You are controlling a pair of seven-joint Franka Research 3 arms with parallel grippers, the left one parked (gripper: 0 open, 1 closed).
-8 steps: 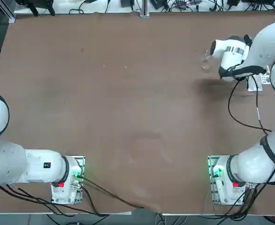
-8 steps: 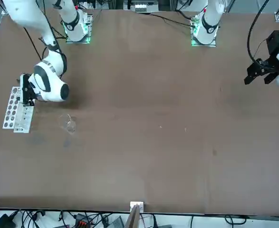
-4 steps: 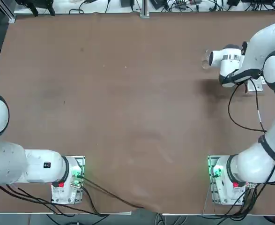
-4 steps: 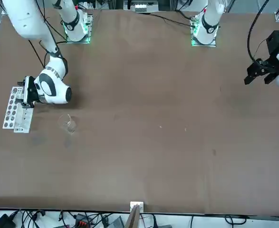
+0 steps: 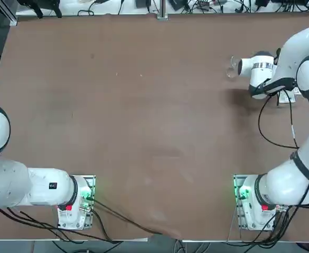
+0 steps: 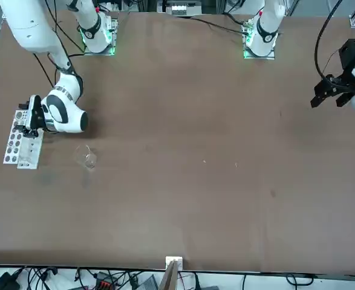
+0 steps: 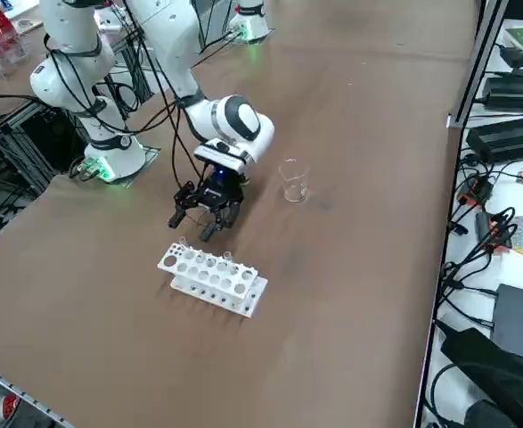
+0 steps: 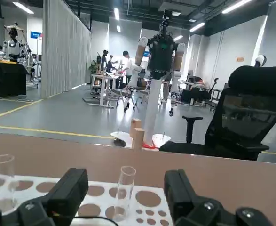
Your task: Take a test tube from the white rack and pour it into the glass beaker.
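Brown desk (image 5: 143,105), right gripper (image 7: 204,214) beside the white rack (image 7: 213,279), jaws apart facing a test tube (image 8: 121,190), probably lining up the grab; glass beaker (image 7: 292,180) waits nearby.

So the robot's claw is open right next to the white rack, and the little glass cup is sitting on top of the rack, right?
Not quite. The right gripper is open beside the white rack, but the glass beaker is not on top of it. The right side view shows the beaker standing on the table, apart from the rack, on the far side of the arm's wrist.
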